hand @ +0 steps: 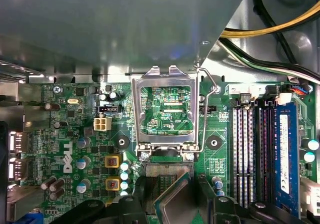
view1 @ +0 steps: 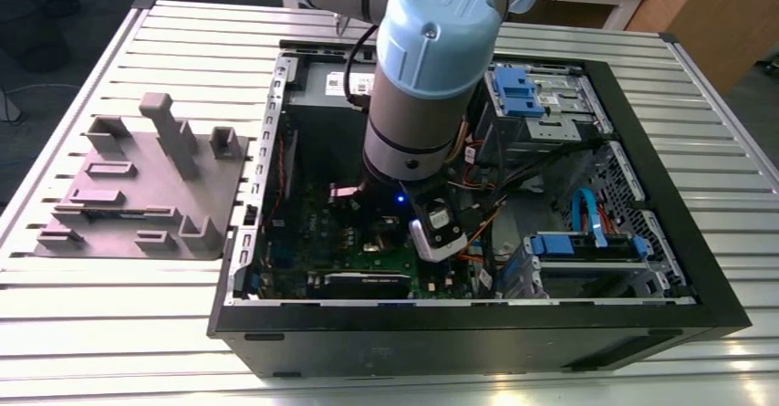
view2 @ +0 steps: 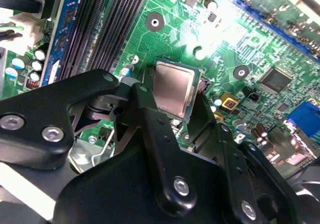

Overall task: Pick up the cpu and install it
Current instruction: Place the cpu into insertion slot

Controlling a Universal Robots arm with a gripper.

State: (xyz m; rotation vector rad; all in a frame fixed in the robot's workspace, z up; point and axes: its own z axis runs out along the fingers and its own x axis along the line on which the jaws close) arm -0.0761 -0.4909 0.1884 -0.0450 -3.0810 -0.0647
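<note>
- Pincer (view2: 172,95) clenched on the cpu (view2: 170,84), chip tilted.
- Cpu hung close over the open socket (hand: 165,170).
- Metal frame (hand: 165,78) beside the socket stood swung open.

claw (view2: 175,103) gripping cpu (view2: 172,88), over green motherboard (view2: 227,44)

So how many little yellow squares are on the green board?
2: one yellow square and another yellow square right beside it, both near the held cpu. More may be hidden.
</note>
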